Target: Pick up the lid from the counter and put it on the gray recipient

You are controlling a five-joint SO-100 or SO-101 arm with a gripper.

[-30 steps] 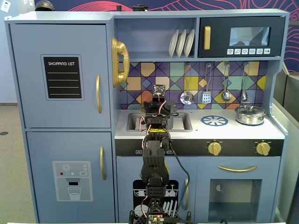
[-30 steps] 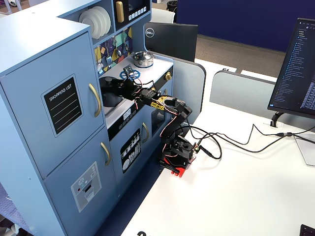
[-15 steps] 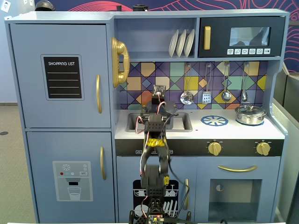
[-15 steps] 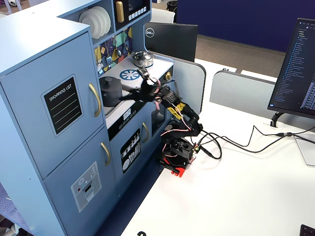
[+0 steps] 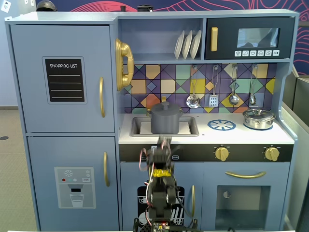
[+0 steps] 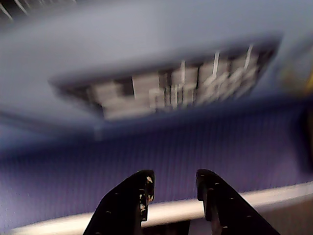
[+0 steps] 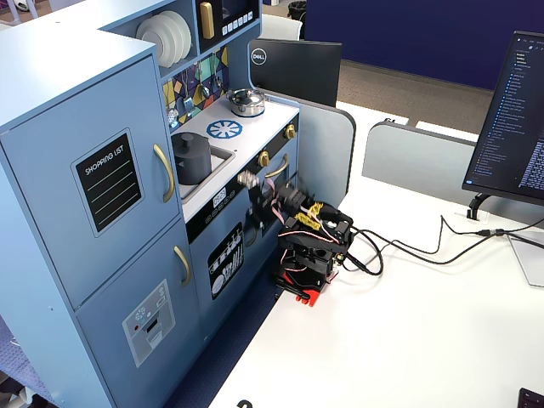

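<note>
The lid (image 5: 165, 107) sits flat on top of the gray recipient (image 5: 165, 123), knob up, and the pot stands in the sink recess of the counter (image 5: 207, 136), left of the blue printed burner (image 5: 221, 125) in a fixed view. The side-on fixed view agrees: the recipient (image 7: 192, 159) is down in the sink with its lid (image 7: 189, 139) on it, the burner (image 7: 224, 129) just past it and the shiny silver pot (image 7: 247, 103) at the far end of the counter (image 7: 255, 118).

The arm is smeared with motion blur in both fixed views. In a fixed view it rises in front of the door under the sink, its upper end just below the counter's front edge, clear of the pot. From the side, the arm's base stands on the white desk (image 7: 408, 340), close to the kitchen's front.

On the wrist view, the claw (image 6: 173, 182) shows two black fingers (image 6: 131, 198) parted by a moderate gap, with nothing between them. Beyond them everything is blurred: a pale stripe, a blue-violet band, and a dark rectangular panel with light patches that cannot be made out.

In a fixed view, the silver pot (image 5: 259, 118) sits at the right of the counter, well apart from the gray one.
</note>
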